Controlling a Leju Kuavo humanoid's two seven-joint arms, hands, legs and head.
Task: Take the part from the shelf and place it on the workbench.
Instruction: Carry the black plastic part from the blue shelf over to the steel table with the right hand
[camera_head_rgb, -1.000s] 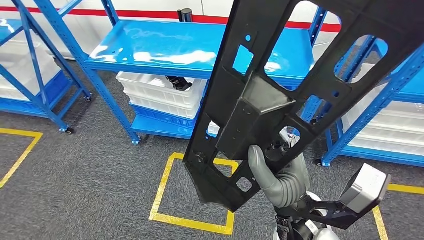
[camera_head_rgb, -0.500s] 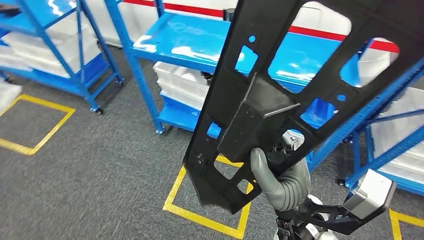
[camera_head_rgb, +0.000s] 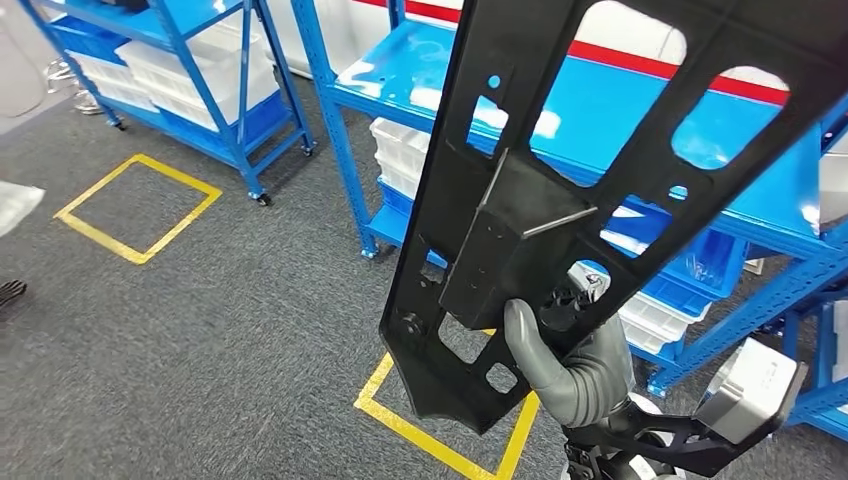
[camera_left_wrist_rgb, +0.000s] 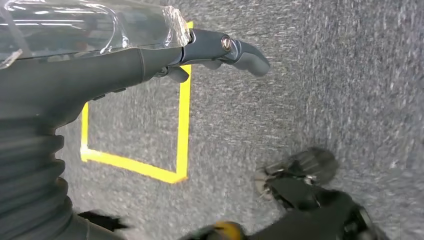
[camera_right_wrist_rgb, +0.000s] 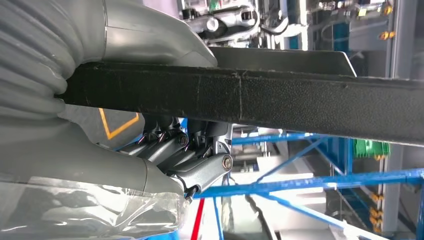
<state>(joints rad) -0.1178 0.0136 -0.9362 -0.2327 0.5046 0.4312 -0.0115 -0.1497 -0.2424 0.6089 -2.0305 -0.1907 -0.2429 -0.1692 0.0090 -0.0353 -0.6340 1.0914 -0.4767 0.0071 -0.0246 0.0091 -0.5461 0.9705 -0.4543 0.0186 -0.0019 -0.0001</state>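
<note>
Camera view swings since the earlier frame; blue shelf now sits nearer. Right hand grips black part upright before it. Left hand hangs over carpet, apparently empty, fingers loosely extended.

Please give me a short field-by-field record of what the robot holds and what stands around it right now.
held part: long black panel with cut-outs, raised upright
right hand: grips the panel near its lower end
left hand: holds nothing, over grey carpet
ahead: blue shelf, white bins underneath
floor: yellow tape square
</note>
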